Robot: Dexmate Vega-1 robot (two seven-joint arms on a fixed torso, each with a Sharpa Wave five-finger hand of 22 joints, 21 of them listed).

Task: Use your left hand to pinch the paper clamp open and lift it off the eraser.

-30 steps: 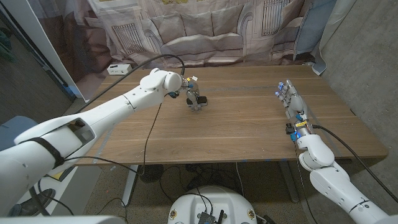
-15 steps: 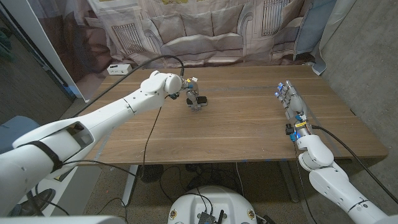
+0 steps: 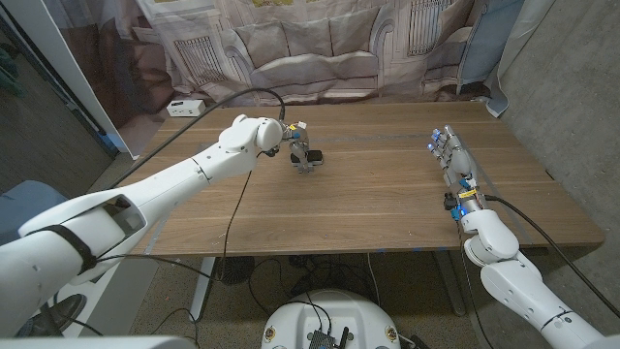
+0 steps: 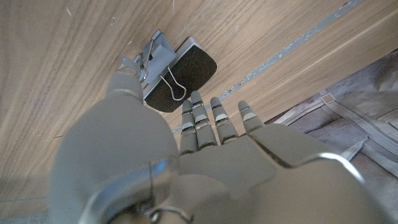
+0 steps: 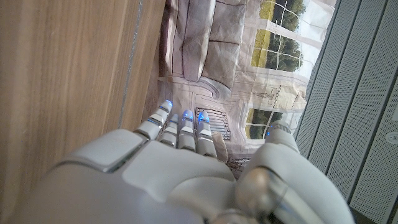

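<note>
Black clamp (image 4: pixel 163 87) with silver wire handles, clipped on a dark rounded eraser (image 4: pixel 189 70), far centre-left of the wooden counter (image 3: pixel 368 194). Left robot hand (image 3: pixel 298 145) just beside the clamp, thumb at its handles, other fingers (image 4: pixel 205 118) extended; whether it is pinching cannot be told. Right robot hand (image 3: pixel 453 155) at far right, fingers straight, holding nothing

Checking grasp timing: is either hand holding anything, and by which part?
Left hand touches the clamp by its wire handles; a firm pinch cannot be told. Right hand holds nothing.
</note>
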